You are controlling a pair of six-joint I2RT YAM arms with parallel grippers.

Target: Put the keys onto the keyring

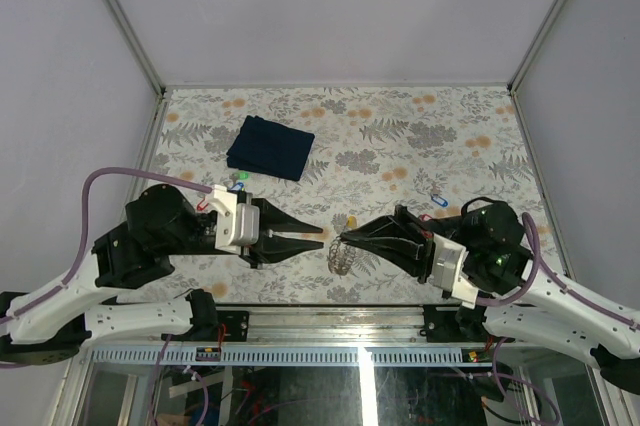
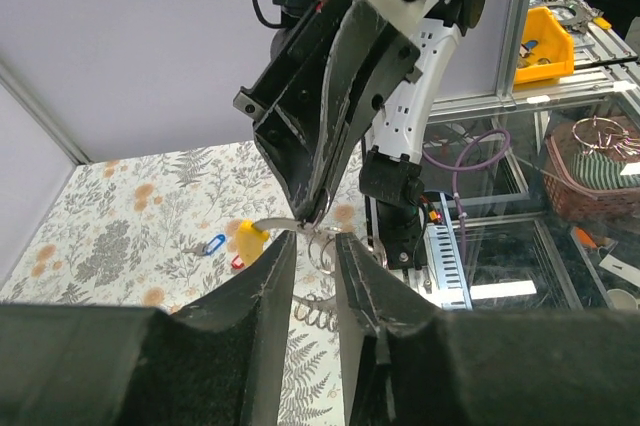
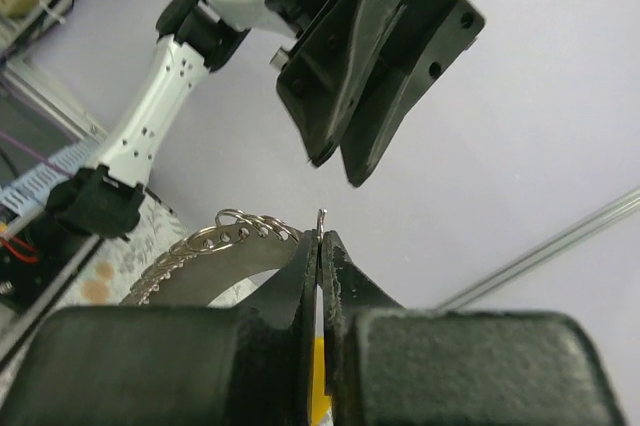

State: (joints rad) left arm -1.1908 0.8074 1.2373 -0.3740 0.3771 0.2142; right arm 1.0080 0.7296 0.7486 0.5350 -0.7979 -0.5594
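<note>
My right gripper (image 1: 343, 238) is shut on the keyring; its jaws (image 3: 321, 238) meet with a thin wire loop poking out at the tips. The keyring (image 1: 342, 257), a grey metal band carrying several small rings, sits just under those tips and shows in the right wrist view (image 3: 215, 246). My left gripper (image 1: 322, 237) is open and empty, its tips a short way left of the right gripper's, with the rings seen between its fingers (image 2: 313, 242). A blue-tagged key (image 1: 437, 200) lies behind the right arm. A green-tagged key (image 1: 241, 177) lies near the cloth.
A dark blue folded cloth (image 1: 270, 147) lies at the back left. A red tag (image 2: 238, 262) and the blue tag (image 2: 212, 244) lie on the floral table. Metal frame posts stand at the table's back corners, and a rail (image 1: 330, 318) runs along the near edge.
</note>
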